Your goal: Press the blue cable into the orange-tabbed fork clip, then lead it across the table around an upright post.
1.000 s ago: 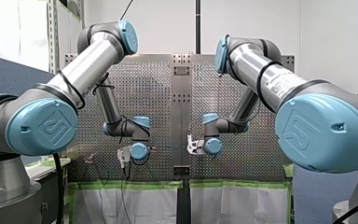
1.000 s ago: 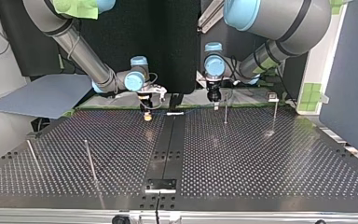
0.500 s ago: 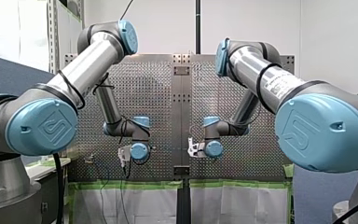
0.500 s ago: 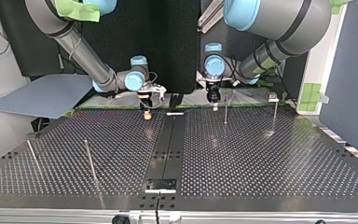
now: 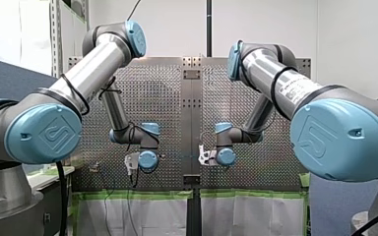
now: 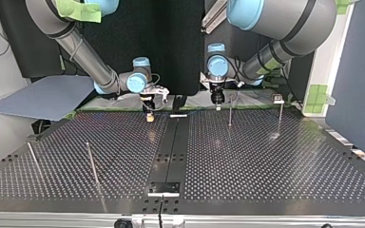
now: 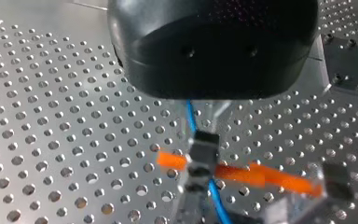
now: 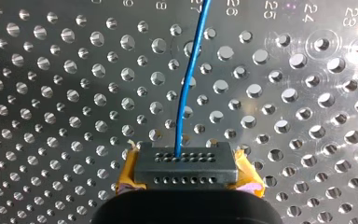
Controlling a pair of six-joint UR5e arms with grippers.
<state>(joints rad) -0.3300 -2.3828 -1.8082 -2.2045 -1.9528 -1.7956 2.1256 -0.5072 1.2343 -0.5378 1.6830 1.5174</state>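
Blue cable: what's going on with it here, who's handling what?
My right end effector, yellow-padded, is shut on the blue cable, which runs ahead of it over the perforated table. My left end effector sits right above the orange-tabbed fork clip, where the cable passes between the orange tabs; whether it is fully seated I cannot tell. No cable shows around the upright posts yet.
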